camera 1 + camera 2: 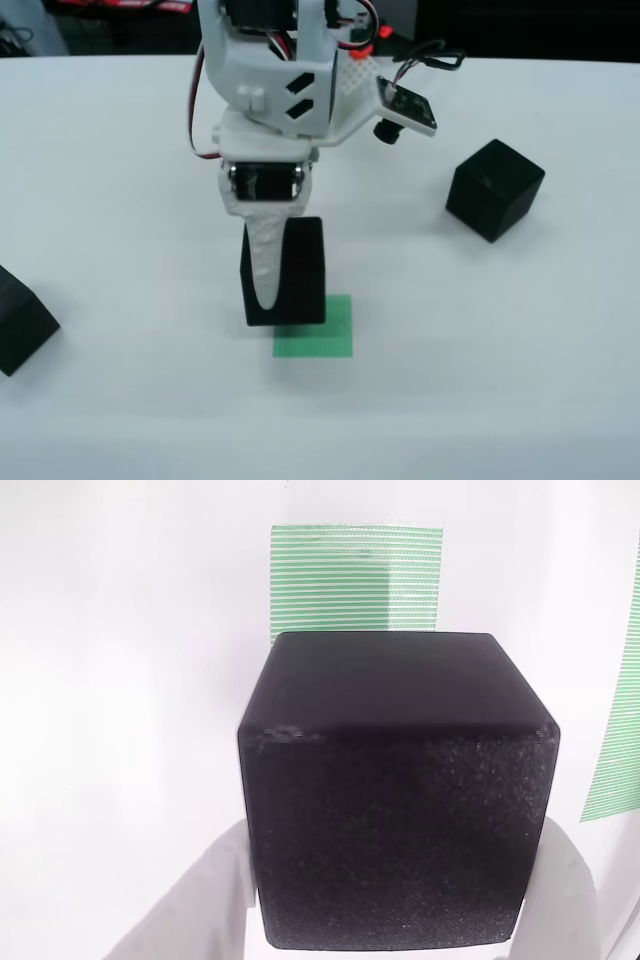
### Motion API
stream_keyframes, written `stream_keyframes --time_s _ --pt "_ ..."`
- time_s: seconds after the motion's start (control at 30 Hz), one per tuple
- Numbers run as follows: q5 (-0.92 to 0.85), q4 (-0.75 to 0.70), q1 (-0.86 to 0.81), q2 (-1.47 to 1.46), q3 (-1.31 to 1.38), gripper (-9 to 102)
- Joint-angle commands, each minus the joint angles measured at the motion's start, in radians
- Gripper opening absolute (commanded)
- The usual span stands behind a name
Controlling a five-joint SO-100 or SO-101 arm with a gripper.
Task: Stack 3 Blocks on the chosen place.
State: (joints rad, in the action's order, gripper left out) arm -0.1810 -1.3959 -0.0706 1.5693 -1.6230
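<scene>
In the front view, my gripper [283, 292] is shut on a black block [298, 262], with one white finger [264, 262] across the block's front face. The block covers the far left corner of the chosen place, a green square [318, 333]. I cannot tell whether the block touches the table. In the view that rides on the gripper, the same block [400, 800] sits between my white fingertips [200, 905], and the striped green square [355, 580] lies just beyond it. A second block [495, 188] rests at the right. A third block [20, 322] lies at the left edge.
The white table [470, 380] stretches around the square. A small camera module [405, 103] with wires sticks out from the arm toward the right block. Dark clutter lines the far edge of the table.
</scene>
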Motion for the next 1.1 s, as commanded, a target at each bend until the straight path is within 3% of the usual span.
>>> stream_keyframes --time_s 0.0,1.07 --pt "0.005 0.021 0.017 -0.008 0.011 26" --pt "0.002 0.1 0.063 -0.15 0.037 27"
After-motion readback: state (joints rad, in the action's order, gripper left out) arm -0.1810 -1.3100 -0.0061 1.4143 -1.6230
